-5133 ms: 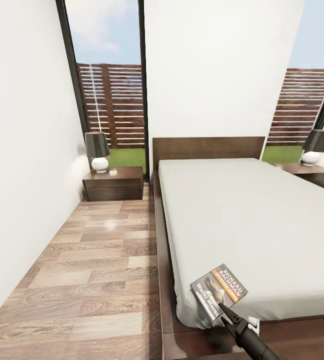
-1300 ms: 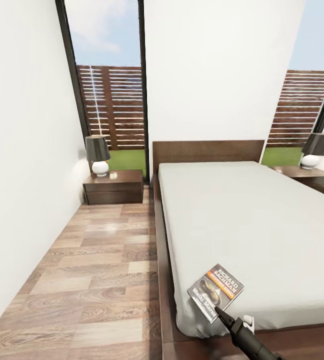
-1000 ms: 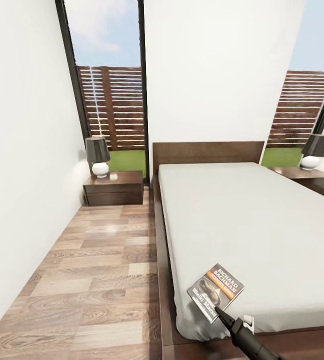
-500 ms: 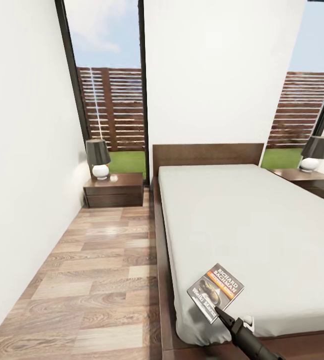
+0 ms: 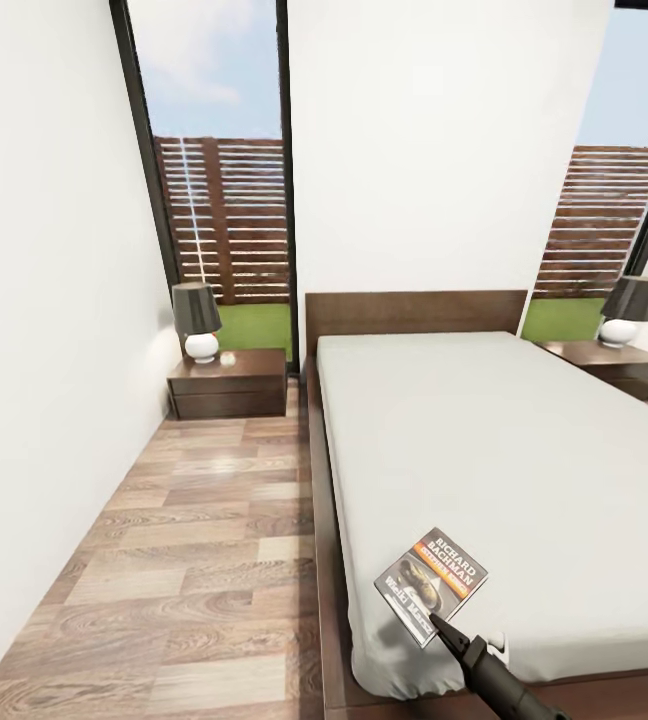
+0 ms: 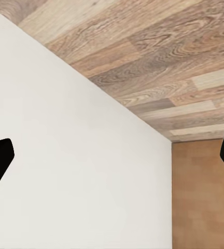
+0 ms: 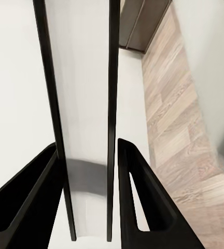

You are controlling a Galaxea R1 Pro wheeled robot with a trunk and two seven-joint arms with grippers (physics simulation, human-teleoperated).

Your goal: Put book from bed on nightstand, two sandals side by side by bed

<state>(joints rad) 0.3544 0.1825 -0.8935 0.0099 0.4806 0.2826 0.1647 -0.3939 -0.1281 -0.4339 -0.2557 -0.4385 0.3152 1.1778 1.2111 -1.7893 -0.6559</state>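
Near the bed's (image 5: pixel 524 440) foot, right claw (image 7: pixel 86 155) stayed clamped on the paperback (image 5: pixel 432 584); view rose, nightstand (image 5: pixel 228 383) lower in the picture.

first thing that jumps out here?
The right hand clamped on the Richard Bachman paperback, held over the near left corner of the big grey-white bed. Beyond it, a dark nightstand with a black-shaded lamp stands left of the headboard.

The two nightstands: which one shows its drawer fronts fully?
The nightstand at the bed's left side; the other nightstand is partly hidden behind the mattress.
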